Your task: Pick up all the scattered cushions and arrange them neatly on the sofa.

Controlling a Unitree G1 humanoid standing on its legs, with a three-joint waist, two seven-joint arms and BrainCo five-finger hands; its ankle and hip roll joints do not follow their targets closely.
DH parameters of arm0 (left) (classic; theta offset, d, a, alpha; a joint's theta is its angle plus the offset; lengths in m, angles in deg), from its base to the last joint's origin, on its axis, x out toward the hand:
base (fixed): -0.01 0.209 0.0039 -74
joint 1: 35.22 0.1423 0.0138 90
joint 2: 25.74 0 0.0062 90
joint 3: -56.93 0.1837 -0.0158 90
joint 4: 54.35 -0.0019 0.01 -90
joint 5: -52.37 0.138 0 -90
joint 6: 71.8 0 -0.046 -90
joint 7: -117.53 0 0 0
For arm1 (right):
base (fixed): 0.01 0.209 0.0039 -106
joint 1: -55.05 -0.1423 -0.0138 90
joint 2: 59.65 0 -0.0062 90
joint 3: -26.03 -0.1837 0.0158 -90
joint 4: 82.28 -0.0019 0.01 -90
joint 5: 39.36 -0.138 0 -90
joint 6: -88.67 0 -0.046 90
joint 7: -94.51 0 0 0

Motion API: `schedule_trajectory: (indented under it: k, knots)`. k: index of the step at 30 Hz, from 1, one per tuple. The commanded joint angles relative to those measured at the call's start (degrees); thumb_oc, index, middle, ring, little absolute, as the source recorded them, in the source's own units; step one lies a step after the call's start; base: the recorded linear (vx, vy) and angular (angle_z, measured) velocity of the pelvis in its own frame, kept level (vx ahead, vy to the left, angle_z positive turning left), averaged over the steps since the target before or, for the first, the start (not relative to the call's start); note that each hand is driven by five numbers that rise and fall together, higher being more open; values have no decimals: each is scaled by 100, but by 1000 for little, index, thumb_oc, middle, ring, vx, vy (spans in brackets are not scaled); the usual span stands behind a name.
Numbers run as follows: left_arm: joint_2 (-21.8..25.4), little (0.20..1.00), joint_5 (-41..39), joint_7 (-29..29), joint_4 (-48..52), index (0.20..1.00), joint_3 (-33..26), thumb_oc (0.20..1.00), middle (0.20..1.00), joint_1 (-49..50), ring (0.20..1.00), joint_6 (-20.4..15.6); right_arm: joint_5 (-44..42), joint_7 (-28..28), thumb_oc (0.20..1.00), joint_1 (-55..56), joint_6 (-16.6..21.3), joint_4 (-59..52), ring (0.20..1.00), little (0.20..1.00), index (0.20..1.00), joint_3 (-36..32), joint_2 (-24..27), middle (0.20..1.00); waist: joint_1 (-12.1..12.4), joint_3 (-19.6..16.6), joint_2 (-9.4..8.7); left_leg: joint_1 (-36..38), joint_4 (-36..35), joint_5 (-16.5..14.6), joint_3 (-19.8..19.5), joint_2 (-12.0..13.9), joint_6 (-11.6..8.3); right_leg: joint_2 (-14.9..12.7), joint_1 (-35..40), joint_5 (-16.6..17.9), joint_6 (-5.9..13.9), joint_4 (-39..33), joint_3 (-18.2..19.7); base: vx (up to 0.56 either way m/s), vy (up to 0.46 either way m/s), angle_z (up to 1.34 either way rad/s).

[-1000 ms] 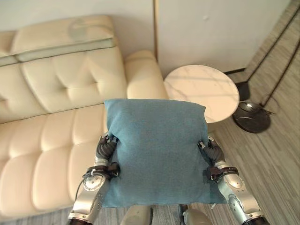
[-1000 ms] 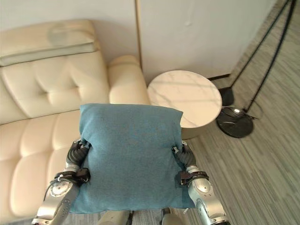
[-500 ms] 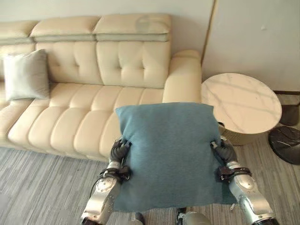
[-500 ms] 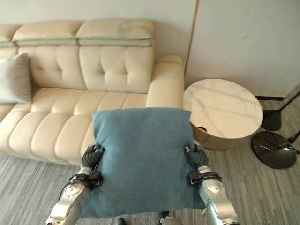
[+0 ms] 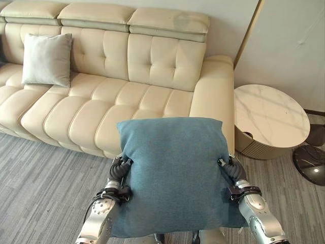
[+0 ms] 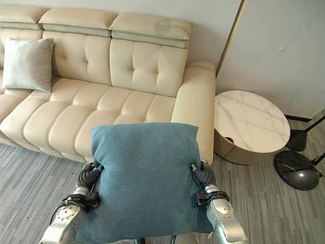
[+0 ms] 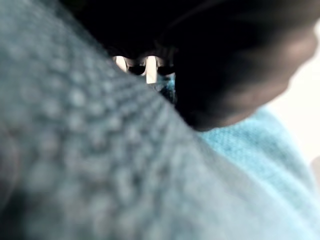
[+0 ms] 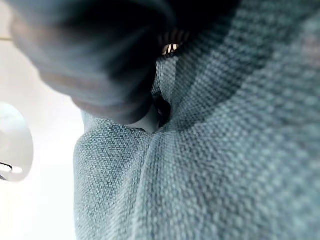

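A: Entry, left to right. What is recorded at the far left?

B: A pale grey cushion is seen propped upright against the backrest of the cream sofa, on the left part of the seat.

A: And the held item?

B: A blue cushion is held up in front of the sofa's right end, above the grey striped floor, between both hands and clear of the seat. Its face is turned toward the head camera.

A: Left hand?

B: The left hand is pressed against the blue cushion's left edge. Its dark ribbed cover is visible; the fingers are hidden behind the fabric, so whether they are curled or straight cannot be told. In the left wrist view the cloth lies right against the cover.

A: Right hand?

B: The right hand is set against the right edge at about the same height. Its fingers are likewise hidden; state cannot be told.

A: Further right?

B: A round marble-topped side table stands just beside the sofa's right armrest. A dark round lamp base is noted on the floor beyond it.
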Motion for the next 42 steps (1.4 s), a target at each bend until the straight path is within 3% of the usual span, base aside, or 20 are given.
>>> schedule_trajectory:
  k: [1, 5, 9, 11, 12, 14, 15, 16, 17, 18, 19, 21, 23, 26, 28, 29, 32, 34, 37, 42]
  knots:
    - [41, 200, 346, -347, 698, 200, 174, 200, 200, -264, 200, -351, 37, 409, 200, -446, 421, -550, 200, 200, 200, 127, -210, 200, 13, -52, 144, -72, 306, -394, -747, 43, -271, 707, 401, -1119, 189, 391, 388, 164, 108, 15]
    - [9, 200, 365, -349, 724, 200, 178, 200, 200, -225, 200, -353, -74, 459, 200, -423, 434, -575, 200, 200, 200, 153, -126, 200, -111, 81, 128, 215, 311, -541, -1112, -178, -228, 1072, -47, -941, 199, 46, 453, 200, 74, 22]
    - [-71, 200, 416, -451, 708, 200, 158, 200, 200, -176, 200, -388, -79, 541, 200, -261, 443, -614, 200, 200, 200, 85, -31, 200, -209, 74, 105, 504, 358, -676, -1547, -342, -279, 1204, -169, -748, 213, -297, 469, 277, 3, 72]
    - [-98, 200, 429, -494, 701, 200, 191, 200, 200, -143, 200, -387, -67, 569, 200, -112, 431, -620, 200, 200, 200, 11, -8, 200, -291, 18, 98, 669, 389, -705, -1768, -353, -334, 1271, -175, -701, 191, -298, 618, 377, -69, 71]
    - [-134, 200, 437, -574, 675, 200, 275, 200, 200, -142, 200, -361, -90, 545, 200, 80, 465, -608, 200, 200, 200, -135, -14, 200, -385, -113, 97, 811, 420, -733, -1880, -289, -481, 1284, -30, -667, 108, -392, 720, 419, -130, 117]
    - [-139, 200, 431, -593, 669, 200, 302, 200, 200, -152, 200, -362, -108, 544, 200, 135, 477, -610, 200, 200, 200, -194, 3, 200, -453, -161, 127, 803, 514, -705, -1855, -207, -578, 1266, 67, -637, 84, -482, 630, 312, -147, 158]
    - [-151, 200, 417, -611, 658, 200, 346, 200, 200, -153, 200, -346, -164, 502, 200, 155, 496, -568, 200, 200, 200, -286, 65, 200, -580, -237, 114, 460, 1445, -435, -1291, 125, -881, 1197, 419, -650, 34, -734, 470, 285, -148, 85]
    - [-152, 200, 389, -629, 630, 200, 346, 200, 200, -148, 200, -347, -184, 456, 200, 153, 503, -513, 200, 200, 200, -317, 119, 200, -580, -235, 89, 262, 1717, -389, -1064, 240, -870, 1168, 577, -712, 13, -816, 427, 352, -149, 42]
    - [-168, 200, 389, -629, 600, 200, 346, 200, 200, -160, 200, -313, -192, 423, 200, 125, 474, -518, 200, 200, 200, -339, 145, 200, -517, -189, 13, -113, 1830, -524, -732, 338, -733, 1085, 773, -820, -23, -866, 476, 182, -6, 36]
    - [-173, 200, 405, -633, 587, 200, 349, 200, 200, -148, 200, -300, -181, 402, 200, 116, 465, -505, 200, 200, 200, -353, 133, 200, -454, -185, -2, -224, 1675, -648, -677, 337, -664, 1070, 837, -875, -15, -868, 540, 164, 19, -5]
    - [-171, 200, 431, -639, 598, 200, 350, 200, 200, -145, 200, -295, -166, 381, 200, 103, 457, -504, 200, 200, 200, -372, 135, 200, -425, -177, -28, -340, 1522, -716, -686, 319, -643, 1032, 885, -915, -11, -878, 591, 190, 47, -70]
    - [-163, 200, 503, -629, 621, 200, 313, 200, 200, -119, 200, -286, -102, 341, 200, 85, 446, -465, 200, 200, 200, -403, 128, 200, -320, -134, -25, -695, 1029, -350, -803, 344, -719, 1022, 1077, -1008, -19, -928, 722, 190, 70, -68]
    - [-184, 200, 481, -513, 625, 200, 244, 200, 200, -134, 200, -301, 11, 282, 200, 45, 429, -384, 200, 200, 200, -416, 117, 200, -149, -40, 25, -1112, 607, 252, -1339, 333, -847, 1117, 1285, -1147, -60, -926, 972, 232, 145, -57]
    - [-215, 200, 450, -396, 604, 200, 217, 200, 200, -239, 200, -342, 97, 211, 200, -7, 416, -320, 200, 200, 200, -447, 119, 200, -63, -17, 46, -1360, 350, 503, -1850, 286, -930, 1169, 1455, -1332, -85, -844, 1285, 243, 161, -86]
    - [-237, 200, 414, -403, 572, 200, 224, 200, 200, -264, 200, -364, 171, 236, 200, -21, 383, -272, 200, 200, 200, -452, 130, 200, -34, -73, 90, -1276, 197, 553, -1838, 343, -927, 1179, 1532, -1441, -71, -775, 1418, 271, 271, -72]
    - [-212, 200, 443, -436, 559, 200, 240, 200, 200, -273, 200, -351, 240, 242, 200, -13, 398, -253, 200, 200, 200, -484, 104, 200, -50, -162, 83, -1173, 273, 546, -1730, 354, -873, 1057, 1612, -1489, -1, -720, 1476, 391, 424, -52]
    - [5, 200, 507, -369, 518, 200, 73, 200, 200, -335, 200, -330, 381, 319, 200, -239, 353, -267, 200, 200, 200, -363, -52, 200, -24, -258, -32, -905, 394, 263, -1256, 281, -569, 817, 1334, -1351, 259, -158, 1813, 293, 419, -80]
    - [44, 200, 510, -328, 510, 200, 17, 200, 200, -355, 200, -342, 401, 322, 200, -303, 352, -268, 200, 200, 200, -321, -80, 200, 17, -253, -28, -865, 386, 234, -1129, 302, -542, 789, 1240, -1298, 304, -43, 1785, 44, 118, -122]
    - [81, 200, 469, -227, 526, 200, -110, 200, 200, -322, 200, -391, 397, 336, 200, -457, 355, -250, 200, 200, 200, -171, -191, 200, 131, -270, 4, -734, 331, 150, -819, 357, -502, 596, 1082, -1230, 307, 116, 1063, 29, 113, -104]
    - [12, 200, 406, -196, 471, 200, -154, 200, 200, -225, 200, -426, 348, 391, 200, -516, 357, -172, 200, 200, 200, 13, -179, 200, 162, -302, -15, -502, 106, 163, -609, 204, -495, 948, 1004, -1254, 154, -293, 500, 37, 56, -59]
